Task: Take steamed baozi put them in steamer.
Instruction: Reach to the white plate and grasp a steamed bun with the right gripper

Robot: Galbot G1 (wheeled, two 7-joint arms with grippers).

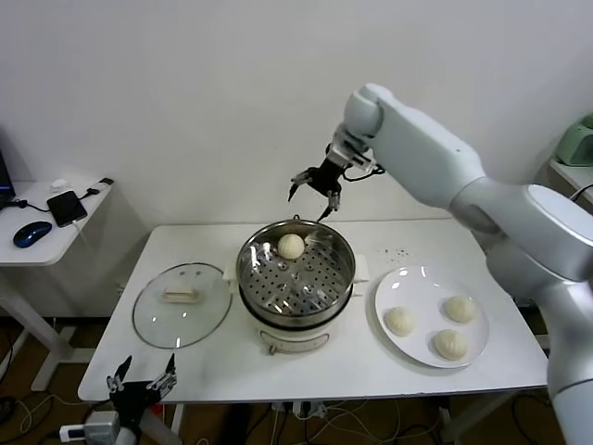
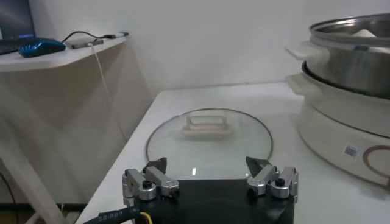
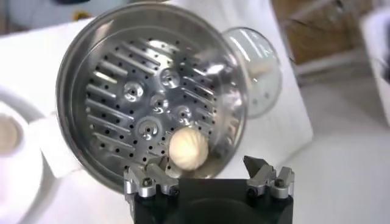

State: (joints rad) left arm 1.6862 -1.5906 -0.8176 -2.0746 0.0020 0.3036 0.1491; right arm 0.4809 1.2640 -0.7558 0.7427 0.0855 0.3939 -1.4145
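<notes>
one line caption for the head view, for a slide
Open right gripper above the steamer holding one baozi; three wait on the plate.

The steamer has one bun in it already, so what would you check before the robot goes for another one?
1. Right gripper empty and open above the steamer's far edge: ok.
2. First baozi resting on the steamer floor: ok.
3. Free floor space for more buns: ok.
4. Three baozi waiting on the white plate, spaced apart: ok.
5. Glass lid off, lying flat on the table beside the steamer: ok.
6. Left gripper open, parked low at the table's near edge by the lid: ok.
</notes>
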